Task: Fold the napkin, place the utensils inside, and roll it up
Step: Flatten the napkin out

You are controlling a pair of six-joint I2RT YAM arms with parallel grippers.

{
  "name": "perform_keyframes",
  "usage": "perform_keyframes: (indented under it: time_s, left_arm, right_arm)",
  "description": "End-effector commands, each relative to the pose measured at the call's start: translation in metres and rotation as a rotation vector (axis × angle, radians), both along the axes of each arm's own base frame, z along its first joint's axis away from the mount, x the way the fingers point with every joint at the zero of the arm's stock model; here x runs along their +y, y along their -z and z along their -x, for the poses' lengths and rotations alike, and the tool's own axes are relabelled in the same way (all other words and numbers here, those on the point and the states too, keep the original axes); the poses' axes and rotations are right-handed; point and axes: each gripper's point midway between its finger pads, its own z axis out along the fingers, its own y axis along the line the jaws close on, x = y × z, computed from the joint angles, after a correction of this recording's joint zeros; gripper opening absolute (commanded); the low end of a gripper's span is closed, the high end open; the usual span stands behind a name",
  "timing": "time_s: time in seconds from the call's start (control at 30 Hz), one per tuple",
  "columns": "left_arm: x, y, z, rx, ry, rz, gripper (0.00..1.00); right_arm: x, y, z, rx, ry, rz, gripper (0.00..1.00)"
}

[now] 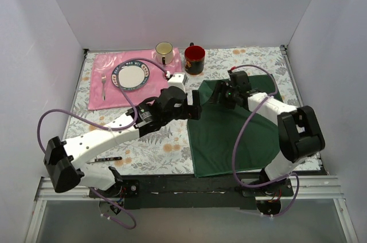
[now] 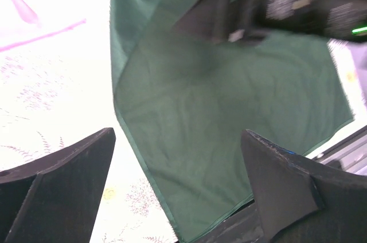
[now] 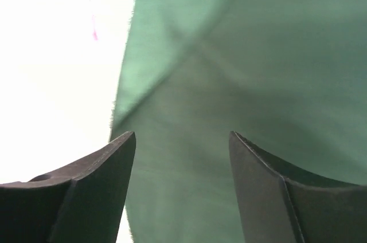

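The dark green napkin (image 1: 226,140) lies flat on the right half of the table, with a corner folded over at its far left. Both grippers hover over that far left part, facing each other. My left gripper (image 1: 194,106) is open above the napkin's left edge, and the left wrist view shows the napkin (image 2: 229,111) below its spread fingers (image 2: 74,180) with nothing between them. My right gripper (image 1: 215,96) is open too, the napkin (image 3: 258,54) lying beneath it, ungripped. One black-handled utensil (image 1: 106,159) lies near the front left edge, beside the left arm.
A pink placemat (image 1: 97,91) at the back left carries a plate (image 1: 132,75) and a small silver fork (image 1: 103,86). A cream mug (image 1: 164,53) and a red mug (image 1: 195,59) stand at the back centre. White walls enclose the floral tablecloth (image 1: 166,145).
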Motion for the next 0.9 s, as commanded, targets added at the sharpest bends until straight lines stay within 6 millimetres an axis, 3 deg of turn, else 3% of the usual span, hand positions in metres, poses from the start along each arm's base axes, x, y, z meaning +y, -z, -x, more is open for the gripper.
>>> perform_keyframes:
  time_s: [0.0, 0.03, 0.07, 0.13, 0.5, 0.87]
  left_arm:
    - [0.030, -0.030, -0.004, -0.076, -0.094, 0.032, 0.92]
    - [0.032, -0.033, -0.003, -0.082, -0.097, 0.039, 0.92]
    - [0.033, -0.033, -0.003, -0.085, -0.097, 0.036, 0.92]
    - [0.035, -0.033, -0.003, -0.088, -0.099, 0.037, 0.92]
    - [0.027, -0.024, -0.005, -0.079, -0.062, 0.013, 0.94]
    - [0.026, -0.028, -0.007, -0.089, -0.055, 0.021, 0.94]
  right_arm:
    - [0.073, -0.041, -0.028, -0.089, -0.078, -0.262, 0.68]
    - [0.079, -0.039, -0.030, -0.072, -0.066, -0.292, 0.60]
    - [0.085, -0.043, -0.033, -0.083, -0.070, -0.320, 0.56]
    - [0.094, -0.031, -0.032, -0.043, -0.079, -0.333, 0.51]
    - [0.094, 0.009, -0.012, 0.040, -0.041, -0.293, 0.53]
    - [0.096, 0.033, -0.007, 0.078, -0.045, -0.287, 0.59]
